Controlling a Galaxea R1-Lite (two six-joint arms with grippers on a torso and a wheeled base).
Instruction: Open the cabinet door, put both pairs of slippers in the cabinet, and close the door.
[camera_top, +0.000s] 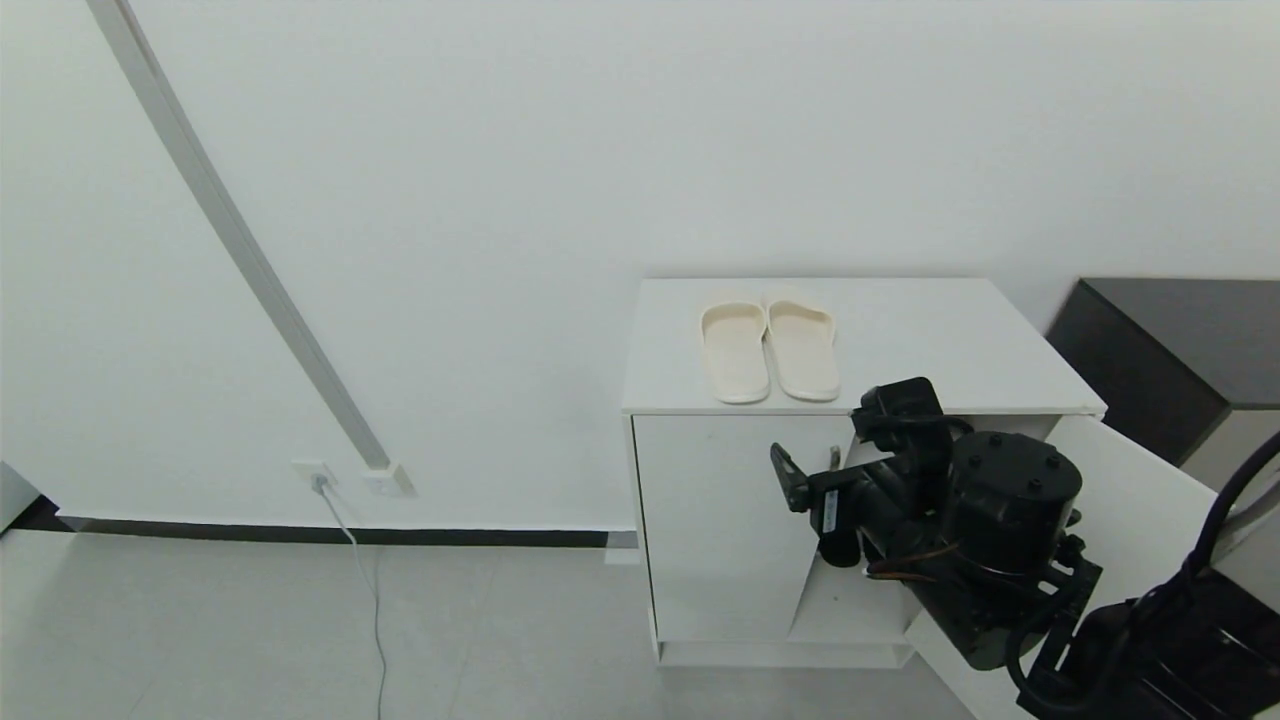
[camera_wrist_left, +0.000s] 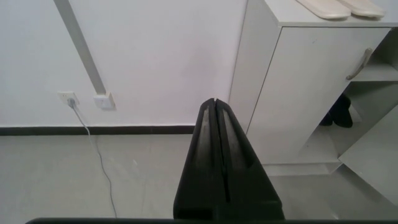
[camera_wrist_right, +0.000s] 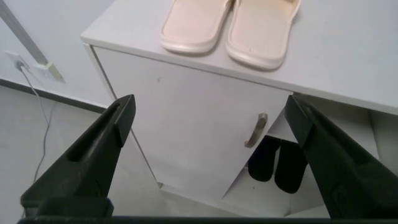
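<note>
Right wrist view — black slippers (camera_wrist_right: 278, 163) sit inside the cabinet (camera_wrist_right: 186, 118).

Black arm (camera_top: 1010, 560), screwed round joint (camera_top: 1012, 480), looped cables (camera_top: 1215, 520)

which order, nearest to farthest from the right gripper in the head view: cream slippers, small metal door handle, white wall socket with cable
1. small metal door handle, on the closed door, right by the open right gripper.
2. cream slippers, up on top of the white cabinet.
3. white wall socket, low on the wall, far left.
</note>
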